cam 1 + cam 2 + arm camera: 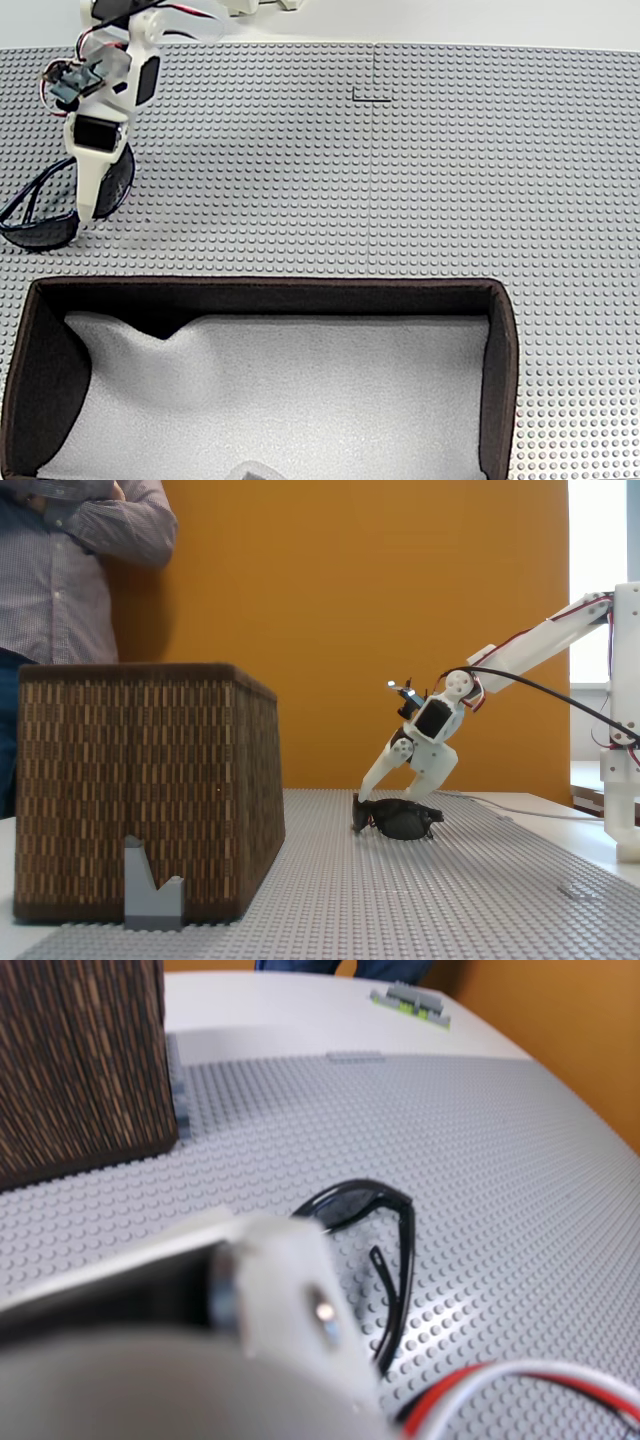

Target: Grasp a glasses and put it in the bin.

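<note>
Grey studded baseplate table (400,180) noted as work surface. Large rectangular bin with dark brown fabric walls and white foam lining (270,292) found standing at the near edge in the top-down fixed view, holding nothing but its lining; woven brown wall (140,780) seen from the side in the other fixed view, with a small grey notched block (152,888) against its base. White printed arm with two-finger gripper (372,802) lowered to the table, fingers straddling the glossy black wraparound sunglasses with dark lenses (398,822), jaws parted narrowly around the frame; firm closure on it cannot be told. Sunglasses (50,215) lying on the baseplate, well apart from the bin, not lifted. Judged: approach complete, grasp at best in progress; lift, carry over the bin wall and release all outstanding.
</note>
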`<state>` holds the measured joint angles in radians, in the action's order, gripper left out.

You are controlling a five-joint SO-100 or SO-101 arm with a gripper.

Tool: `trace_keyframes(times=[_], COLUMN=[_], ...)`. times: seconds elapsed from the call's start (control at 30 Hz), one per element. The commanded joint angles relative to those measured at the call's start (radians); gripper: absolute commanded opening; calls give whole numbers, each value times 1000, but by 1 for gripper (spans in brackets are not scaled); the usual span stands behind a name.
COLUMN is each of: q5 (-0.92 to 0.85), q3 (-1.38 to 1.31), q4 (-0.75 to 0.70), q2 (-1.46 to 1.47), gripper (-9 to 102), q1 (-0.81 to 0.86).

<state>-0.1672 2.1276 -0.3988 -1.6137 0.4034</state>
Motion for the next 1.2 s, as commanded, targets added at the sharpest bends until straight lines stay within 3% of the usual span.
trace_keyframes(times=[0.0,0.13,0.4,0.67,0.9,1.17], q5=[-18,-23,-32,-66,-17,75], q3=[-52,-97,-109,-149,-555,-1350], q4=[2,-12,-25,-104,-314,-560], q2=[18,61,20,-445,-403,147], gripper=[17,0,-1,-1,-1,-1], q1=[14,17,26,-55,-172,-272])
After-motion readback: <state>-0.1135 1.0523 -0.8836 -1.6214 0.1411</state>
